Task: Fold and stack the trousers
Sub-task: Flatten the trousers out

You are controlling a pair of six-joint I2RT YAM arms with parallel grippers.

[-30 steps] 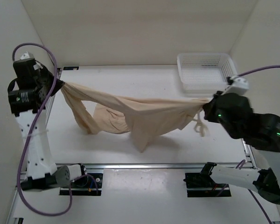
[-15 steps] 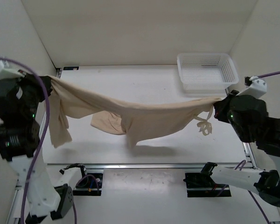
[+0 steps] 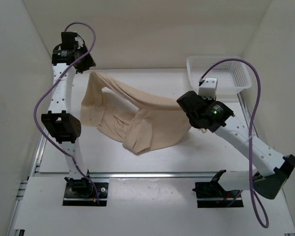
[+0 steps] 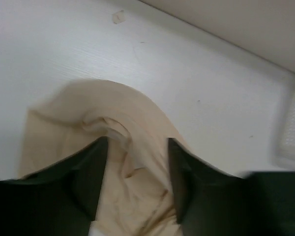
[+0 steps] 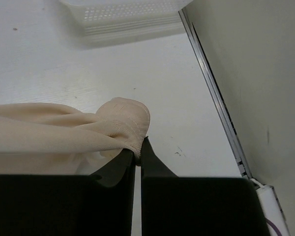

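Both arms lowered the trousers [image 3: 137, 123] toward the table. Left gripper [image 4: 136, 143] has let go; right gripper [image 5: 138, 150] pinches one end. No neat fold yet.

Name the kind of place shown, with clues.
Probably a robotics test cell: left arm and right arm bolted to a white table, plain walls around, trousers and basket on it.

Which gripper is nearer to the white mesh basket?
The right. The right gripper, shut on the trousers, is close to the basket's near left corner; the left gripper is at the table's far-left corner.
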